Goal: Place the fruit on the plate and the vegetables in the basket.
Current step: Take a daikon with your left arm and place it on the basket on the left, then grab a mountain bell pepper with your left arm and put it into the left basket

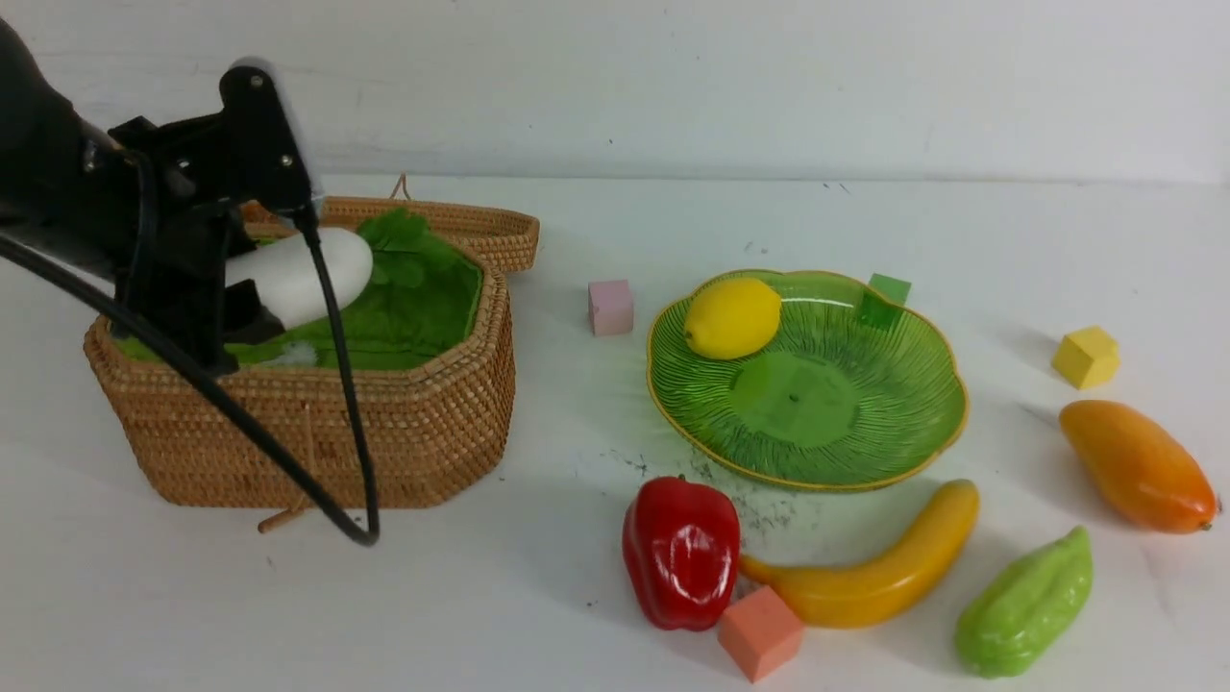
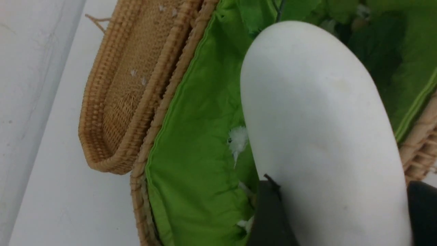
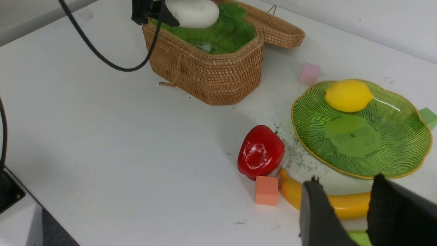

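Note:
My left gripper [image 1: 240,288] is shut on the white radish [image 1: 307,274], holding it over the open wicker basket [image 1: 384,432]. In the left wrist view the radish [image 2: 317,130] fills the gap between both black fingers [image 2: 269,212], above the green lining [image 2: 194,143]. A lemon [image 1: 732,317] lies on the green plate [image 1: 865,442]. On the table near the plate lie a red pepper [image 1: 680,553], banana [image 1: 884,567], green gourd [image 1: 1026,605] and mango [image 1: 1139,466]. My right gripper [image 3: 344,179] hangs open and empty out of the front view.
The basket's lid [image 1: 480,231] lies open behind it. Small cubes stand about: pink [image 1: 611,307] left of the plate, green [image 1: 886,293] behind it, yellow [image 1: 1086,357] at the right, orange [image 1: 760,632] touching the pepper and banana. A black cable [image 1: 336,384] hangs before the basket.

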`<control>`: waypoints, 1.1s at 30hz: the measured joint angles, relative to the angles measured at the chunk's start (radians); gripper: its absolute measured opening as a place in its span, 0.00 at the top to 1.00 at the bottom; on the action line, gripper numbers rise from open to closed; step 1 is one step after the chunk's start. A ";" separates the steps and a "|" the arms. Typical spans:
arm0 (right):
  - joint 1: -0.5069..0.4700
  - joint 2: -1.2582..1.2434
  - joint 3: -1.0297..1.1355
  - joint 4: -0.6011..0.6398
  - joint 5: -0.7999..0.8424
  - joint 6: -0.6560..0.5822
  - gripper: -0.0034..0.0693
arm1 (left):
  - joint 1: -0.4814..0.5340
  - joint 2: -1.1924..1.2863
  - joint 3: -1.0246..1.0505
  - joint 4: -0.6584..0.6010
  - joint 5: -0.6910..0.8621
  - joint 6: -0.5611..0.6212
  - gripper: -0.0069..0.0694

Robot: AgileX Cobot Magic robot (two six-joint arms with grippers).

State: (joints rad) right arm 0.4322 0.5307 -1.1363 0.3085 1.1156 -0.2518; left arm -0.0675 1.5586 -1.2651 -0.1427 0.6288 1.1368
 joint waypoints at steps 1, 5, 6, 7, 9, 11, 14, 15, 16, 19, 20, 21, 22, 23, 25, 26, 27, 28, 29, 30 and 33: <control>0.000 0.000 0.000 0.003 0.000 0.000 0.63 | 0.001 0.001 0.000 0.002 -0.011 -0.004 0.32; 0.000 0.000 0.000 0.007 0.000 0.012 0.63 | 0.001 0.003 0.000 0.007 -0.053 -0.015 0.32; 0.000 0.000 0.000 0.007 0.000 0.013 0.63 | 0.001 0.003 0.000 0.010 -0.057 -0.015 0.32; 0.000 0.000 0.000 0.007 0.000 0.014 0.63 | 0.001 0.003 0.000 0.012 -0.058 -0.017 0.32; 0.000 0.000 0.000 0.008 0.000 0.015 0.63 | 0.001 0.003 0.000 0.017 -0.059 -0.026 0.32; 0.000 0.000 0.000 0.008 0.000 0.015 0.63 | 0.001 0.003 0.000 0.020 -0.055 -0.044 0.28; 0.000 0.000 0.000 0.008 0.002 0.015 0.63 | 0.001 -0.004 0.000 0.021 -0.046 -0.068 0.19; 0.000 0.000 0.000 0.009 0.003 0.015 0.63 | 0.001 -0.010 0.000 0.022 -0.040 -0.078 0.16; 0.000 0.000 0.000 0.009 0.005 0.015 0.63 | 0.001 -0.020 0.000 0.022 -0.031 -0.097 0.14; 0.000 0.000 0.000 0.010 0.009 0.015 0.63 | 0.001 -0.060 0.000 -0.012 -0.012 -0.199 0.14; 0.000 0.000 0.000 0.010 0.009 0.015 0.63 | 0.001 -0.072 0.000 -0.034 -0.010 -0.227 0.15; 0.000 0.000 0.000 0.011 0.009 0.015 0.63 | 0.001 -0.086 0.000 -0.061 -0.009 -0.272 0.17; 0.000 0.000 0.000 0.011 0.009 0.015 0.63 | 0.000 -0.096 0.000 -0.084 -0.009 -0.307 0.19; 0.000 0.000 0.000 0.011 0.011 0.015 0.63 | -0.007 -0.118 0.000 -0.131 -0.006 -0.385 0.25; 0.000 0.000 0.000 0.011 0.013 0.015 0.63 | -0.035 -0.150 0.000 -0.188 0.010 -0.510 0.37; 0.000 0.000 0.000 0.011 0.015 0.015 0.63 | -0.055 -0.163 0.000 -0.205 0.027 -0.583 0.46; 0.000 0.000 0.000 0.011 0.020 0.015 0.63 | -0.088 -0.177 0.000 -0.219 0.058 -0.663 0.56; 0.000 0.000 0.000 0.011 0.028 0.015 0.63 | -0.127 -0.189 -0.001 -0.226 0.097 -0.751 0.66; 0.000 0.000 0.000 0.011 0.042 0.015 0.63 | -0.190 -0.200 -0.001 -0.226 0.160 -0.859 0.78; 0.000 0.000 0.000 0.011 0.053 0.015 0.63 | -0.231 -0.201 -0.001 -0.216 0.199 -0.927 0.85; 0.000 0.000 0.000 0.011 0.099 0.015 0.63 | -0.405 -0.186 -0.001 -0.119 0.323 -1.149 0.93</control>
State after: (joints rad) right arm 0.4322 0.5307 -1.1363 0.3194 1.2142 -0.2364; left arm -0.4725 1.3723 -1.2664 -0.2619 0.9518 -0.0124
